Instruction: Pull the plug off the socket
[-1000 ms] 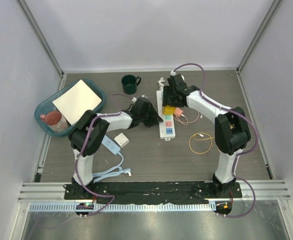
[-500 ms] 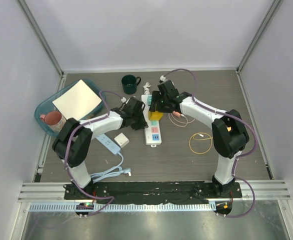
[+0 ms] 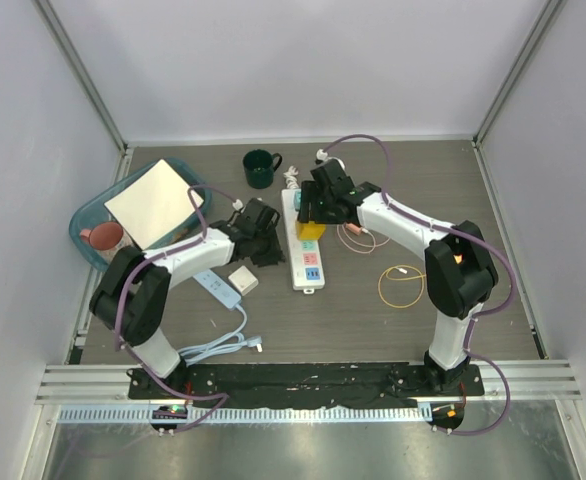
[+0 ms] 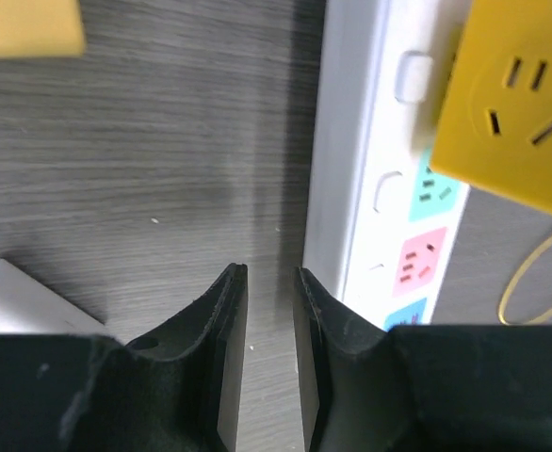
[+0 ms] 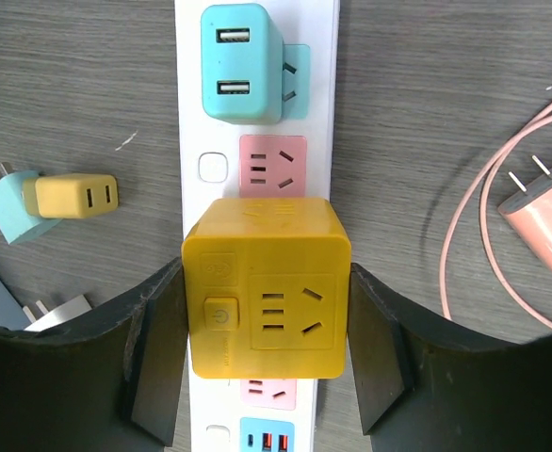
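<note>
Right end effector [image 5: 267, 315]: closed on the yellow plug [image 5: 267, 245]. One black finger [image 5: 154, 358] lies against its left side and the other against its right side.
Left end effector [image 4: 268, 282]: partly open, with a clear gap between the fingers and nothing inside. It hangs low over the tabletop [image 4: 144, 141], just beside the long edge of the power strip [image 4: 351, 141]; contact with the strip I cannot tell.
Yellow plug: a cube adapter seated in a socket around the middle of the strip, with a small button and its own socket holes on the top face.
How it handles: it looks like hard, smooth plastic, light and stiff. The pins probably hold it by friction alone, so the flat sides may slide under the pads.
Where to hold: the two opposite flat sides, as now, rather low and near the strip. I think the pull should be straight away from the strip face, without tilting.
Power strip: white and narrow, lying flat. It is probably light enough to rise together with the plug unless it is pressed down.
Neighbours on the strip: a teal USB adapter [image 5: 241, 61] is plugged in further along, and a free pink socket [image 5: 272, 165] lies between it and the plug.
Further out: a small yellow adapter [image 5: 69, 196] and a pink charger [image 5: 540, 212] lie loose beside the strip.
</note>
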You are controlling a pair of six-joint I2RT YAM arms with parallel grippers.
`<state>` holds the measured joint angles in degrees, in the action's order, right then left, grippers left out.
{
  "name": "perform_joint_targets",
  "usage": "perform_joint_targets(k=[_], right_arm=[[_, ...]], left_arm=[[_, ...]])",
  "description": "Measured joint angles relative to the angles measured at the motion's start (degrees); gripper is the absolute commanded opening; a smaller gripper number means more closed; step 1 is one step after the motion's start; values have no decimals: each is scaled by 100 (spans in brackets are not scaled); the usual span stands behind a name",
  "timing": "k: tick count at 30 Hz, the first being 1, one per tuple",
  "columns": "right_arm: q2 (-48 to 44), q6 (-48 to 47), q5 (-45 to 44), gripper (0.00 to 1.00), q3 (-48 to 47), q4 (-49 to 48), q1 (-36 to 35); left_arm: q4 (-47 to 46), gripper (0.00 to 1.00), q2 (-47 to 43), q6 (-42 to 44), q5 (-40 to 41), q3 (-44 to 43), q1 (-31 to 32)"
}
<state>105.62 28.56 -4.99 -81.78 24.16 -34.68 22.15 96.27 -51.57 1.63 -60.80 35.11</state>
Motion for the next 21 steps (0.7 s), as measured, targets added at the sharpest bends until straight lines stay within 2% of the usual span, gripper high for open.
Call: perform_joint_targets(k=[6,13,21], right_arm=[[0,-44,-133,1,-63,63,-92],[0,-151,-293,1,-63,146,-129],[0,-109,-330,1,-68,127,-214]], left_arm=[[-1207,21,-415,-354,-929,881,-17],[-2238,21,-415,-686,-1582,1158,-26],[-3073,23,-409,-883,-1751,1303,-26]])
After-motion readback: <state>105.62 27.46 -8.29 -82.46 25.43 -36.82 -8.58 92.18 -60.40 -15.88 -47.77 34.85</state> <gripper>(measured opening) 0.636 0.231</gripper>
